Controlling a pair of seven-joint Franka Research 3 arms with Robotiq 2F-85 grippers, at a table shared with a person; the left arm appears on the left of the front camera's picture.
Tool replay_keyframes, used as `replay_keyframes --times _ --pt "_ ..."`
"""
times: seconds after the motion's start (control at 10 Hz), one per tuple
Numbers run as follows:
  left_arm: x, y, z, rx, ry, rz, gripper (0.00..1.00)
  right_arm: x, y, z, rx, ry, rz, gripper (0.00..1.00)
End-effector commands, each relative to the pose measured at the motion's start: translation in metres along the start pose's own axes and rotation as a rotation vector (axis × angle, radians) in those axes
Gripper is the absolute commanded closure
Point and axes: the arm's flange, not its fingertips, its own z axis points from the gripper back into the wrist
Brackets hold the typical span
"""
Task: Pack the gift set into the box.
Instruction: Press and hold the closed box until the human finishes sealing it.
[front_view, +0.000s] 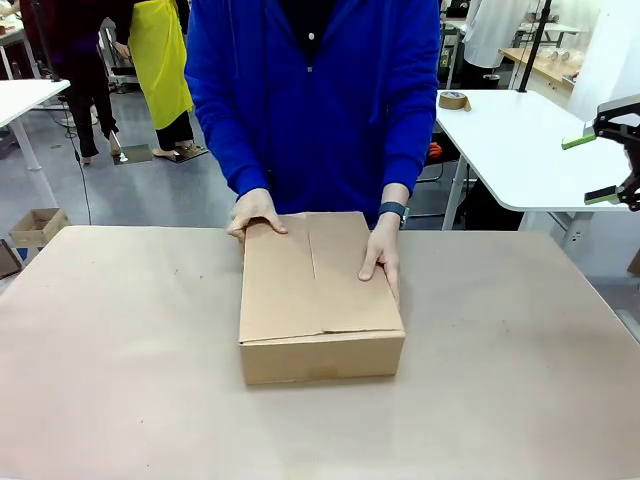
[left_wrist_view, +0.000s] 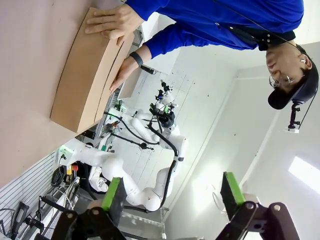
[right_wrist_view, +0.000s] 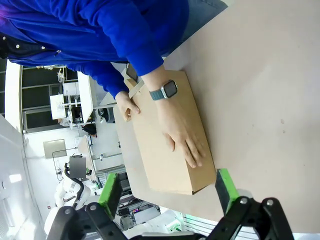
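Note:
The box (front_view: 320, 300) lies in the middle of the table with its top flaps folded shut. A person in a blue top presses the flaps down with one hand (front_view: 255, 212) at the far left corner and the other hand (front_view: 383, 255) on the right flap. The gift set is hidden. My right gripper (front_view: 590, 168) hangs open in the air at the far right, well away from the box (right_wrist_view: 160, 170). Its own view has the fingers (right_wrist_view: 167, 192) spread apart with nothing between them. My left gripper (left_wrist_view: 172, 197) is open too, off to the side of the box (left_wrist_view: 82, 70).
Brown paper covers the table (front_view: 120, 350). A roll of tape (front_view: 454, 100) sits on a white table behind at the right. A small open carton (front_view: 35, 225) stands on the floor at the left. Other people stand farther back.

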Motion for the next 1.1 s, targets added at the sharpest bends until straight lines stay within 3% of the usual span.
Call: replay_keyframes --times 0.0,0.7,0.8,1.0 --pt "-0.003 0.003 0.0 0.006 0.001 -0.017 0.0 0.002 -0.001 0.002 -0.01 0.005 0.016 0.0" --pt "0.0 0.0 0.0 0.0 0.0 0.0 0.0 0.0 0.0 0.0 0.0 0.0 0.0 0.0" --pt "-0.005 -0.008 -0.021 0.059 0.046 -0.067 0.0 -0.009 0.014 -0.017 -0.026 0.072 0.166 0.0" --pt "-0.024 -0.03 -0.094 0.082 0.255 -0.329 0.0 -0.032 0.054 -0.073 0.053 0.26 0.523 0.0"
